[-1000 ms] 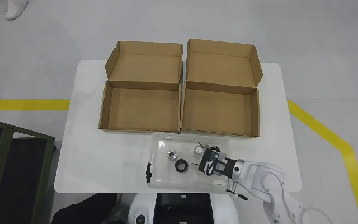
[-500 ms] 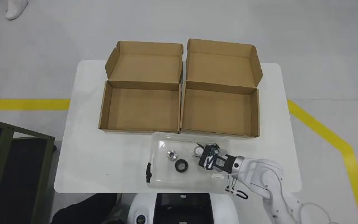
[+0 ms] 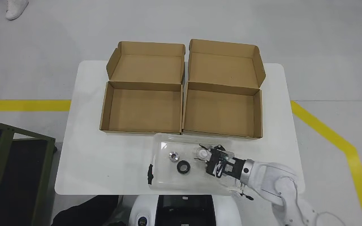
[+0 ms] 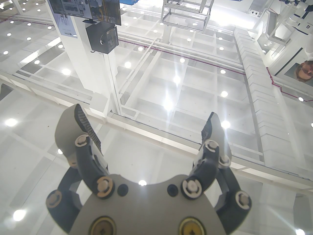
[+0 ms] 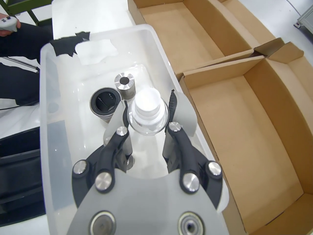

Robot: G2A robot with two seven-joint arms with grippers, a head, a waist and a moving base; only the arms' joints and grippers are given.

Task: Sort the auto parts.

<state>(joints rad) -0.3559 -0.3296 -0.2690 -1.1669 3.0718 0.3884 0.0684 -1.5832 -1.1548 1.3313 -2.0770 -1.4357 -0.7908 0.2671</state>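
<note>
Part: the tall clear bottle with a white stepped cap (image 5: 147,106) stands upright inside the clear bin (image 5: 45,86), on the side nearest the boxes.
Neighbours: a metal cylinder (image 5: 125,86) and a black ring part (image 5: 105,101) sit just beside it, so there is little room to wander.
Right hand: the right gripper (image 5: 148,105) is above the bin and narrowed onto the part, with a pad against the bottle's shoulder on each side (from where I stand it looks like contact).
Grip: I'd want the squeeze square across the shoulder and firm, because that smooth bottle looks like it could tip or slip.
Lift: go straight up until the bottle's base is above the bin's rim, with no sideways drag past those 2 neighbours.
Carry: then travel level, keeping the part upright.
Destination: 2 open cardboard boxes, the left box (image 3: 141,110) and the right box (image 3: 222,112), lie just beyond the bin on the table (image 3: 85,158). Both are bare inside, so my guess is either could start this part's pile.
Left hand: the left gripper (image 4: 145,113) is spread wide, aimed at the ceiling and holding nothing.
</note>
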